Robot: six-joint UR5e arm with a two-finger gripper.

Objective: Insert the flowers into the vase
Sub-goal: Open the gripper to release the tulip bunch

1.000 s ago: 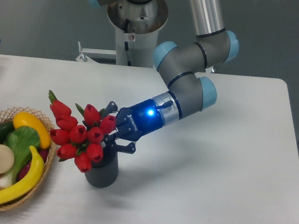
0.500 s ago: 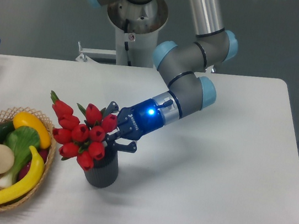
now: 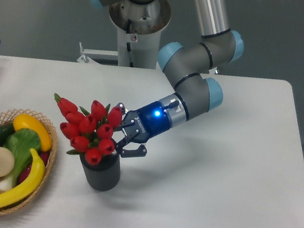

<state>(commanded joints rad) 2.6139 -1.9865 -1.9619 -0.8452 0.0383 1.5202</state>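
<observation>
1. The bunch of red tulip buds with green leaves [image 3: 90, 131] sits in the mouth of the short dark grey ribbed vase [image 3: 100, 175], leaning toward the worktop's left edge.
2. The black two-finger claw [image 3: 126, 139] is right beside the bunch, fingers spread apart, gripping nothing as far as I can see.
3. A woven wicker basket of fruit and veg [image 3: 49, 163] sits near the front-left corner of the white worktop [image 3: 215, 185].
</observation>
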